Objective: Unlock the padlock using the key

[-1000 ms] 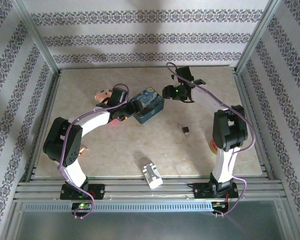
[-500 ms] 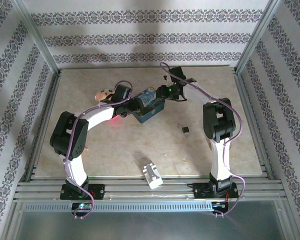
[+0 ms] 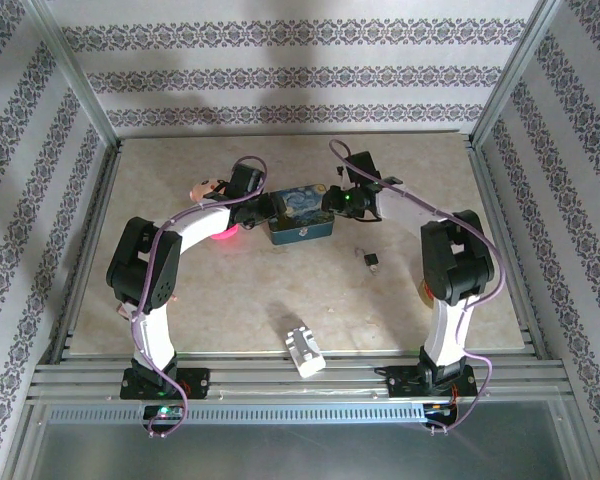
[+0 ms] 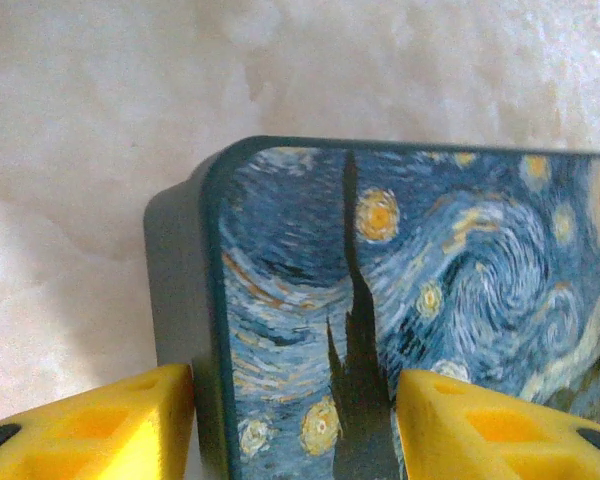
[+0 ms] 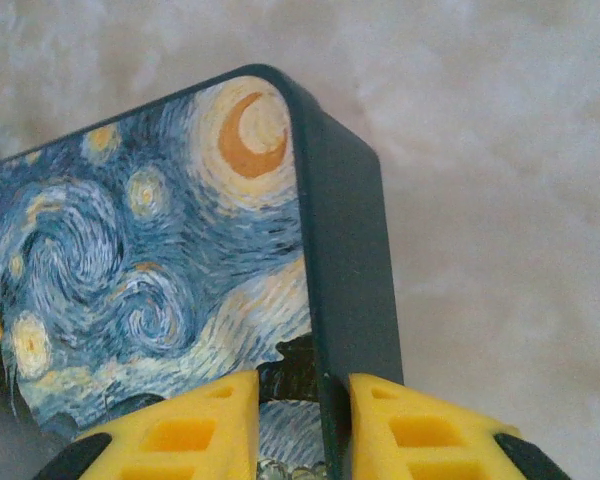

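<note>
A tiny dark padlock (image 3: 371,259) lies on the table, right of centre and apart from both arms. I cannot make out the key. Both grippers are at a blue starry-night tin (image 3: 300,215). My left gripper (image 3: 270,210) is at its left end, jaws well apart. One yellow finger (image 4: 100,430) is beside the side wall and the other finger (image 4: 500,425) is over the painted lid (image 4: 420,290). My right gripper (image 3: 332,200) is at the right end, jaws narrow. One finger (image 5: 180,430) is over the lid and the other finger (image 5: 420,430) is against the dark wall (image 5: 350,260).
A white plastic block (image 3: 304,350) lies near the table's front edge. A pinkish object (image 3: 205,188) sits behind the left arm, and a small orange piece (image 3: 424,292) shows by the right arm. Metal frame rails (image 3: 90,230) bound the table.
The tin has turned from slanted to nearly level across the table. Both grippers have stayed at its ends, and their jaws have narrowed.
</note>
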